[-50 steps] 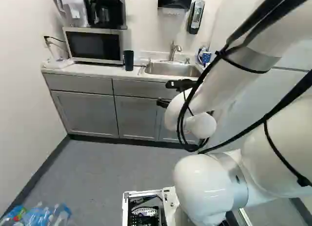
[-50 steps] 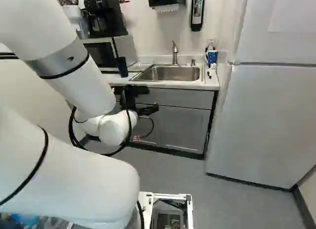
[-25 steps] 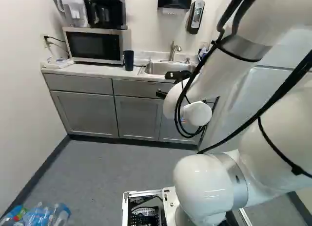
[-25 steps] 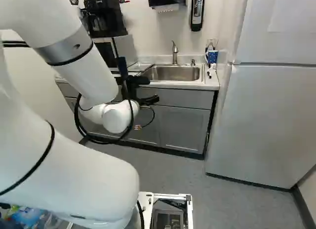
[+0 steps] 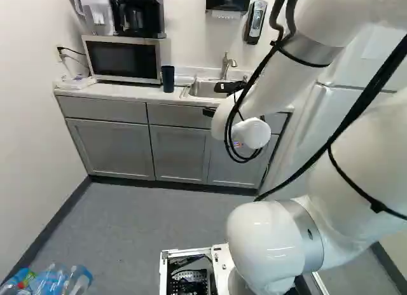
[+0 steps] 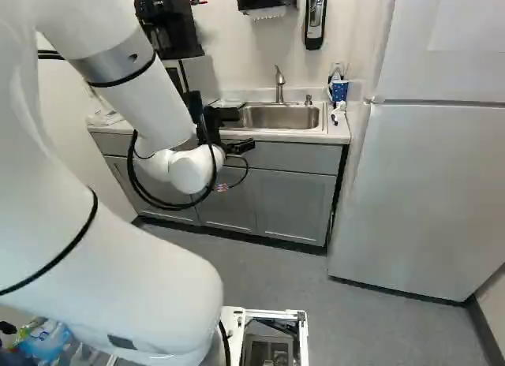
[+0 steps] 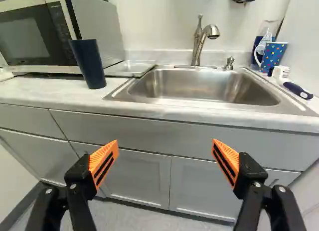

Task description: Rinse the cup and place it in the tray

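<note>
Gripper: so the black two-finger gripper with orange pads [image 6: 246, 129] is spread wide, nothing between the fingers. It hangs just in front of the counter on the sink side.
Arm: the white arm [image 6: 134, 102] reaches toward the counter, with black cables looping around it.
Dark cup: tall navy tumbler [image 7: 88, 63], upright on the pale counter [image 7: 50, 94] right by the microwave, ahead of the gripper and off to one side. Fingers aren't touching it.
Tray: shallow silver metal tray [image 7: 128, 68], lying flat between the tumbler and the sink. Can't see a cup in it.
Sink: stainless steel basin [image 7: 199, 86], pretty much straight ahead of the gripper, with a curved brushed-metal faucet [image 7: 200, 39] behind it.
Other cup: blue mug with colored dots and a white handle [image 7: 273, 54], parked past the sink on the fridge side.
Brush: white-bristled brush with a dark handle [image 7: 297, 89], lying near that mug.
Microwave: silver with a black door [image 5: 121, 58], and a black coffee maker [image 5: 140, 14] plus a white-and-clear pitcher [image 5: 95, 12] sit on top.
Fridge: big white one [image 6: 426, 192] at the right of the right base view.
Floor: clear plastic bottles with blue bits [image 5: 54, 281] bunched up at the lower left of the left base view.
</note>
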